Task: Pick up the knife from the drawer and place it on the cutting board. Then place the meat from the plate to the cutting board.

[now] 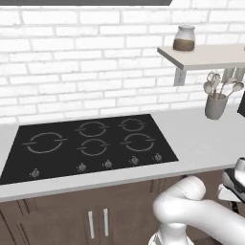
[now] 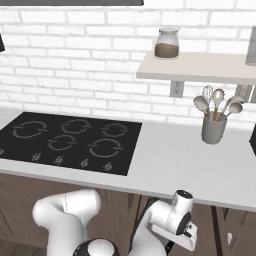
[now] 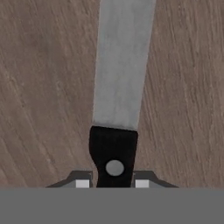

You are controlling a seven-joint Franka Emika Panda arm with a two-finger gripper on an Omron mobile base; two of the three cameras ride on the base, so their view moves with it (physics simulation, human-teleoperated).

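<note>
Two small finger tips (image 3: 82, 183) flank the black handle of the knife (image 3: 114, 151), one on each side — whether the jaws are clenched on it or only standing round it, I cannot tell. The knife lies flat on a brown wood-grain surface, probably the drawer floor, its grey blade running straight away from the gripper (image 3: 112, 183) along the hand's own line. The next move likely hinges on this — handle nearest, blade pointing outward.
</note>
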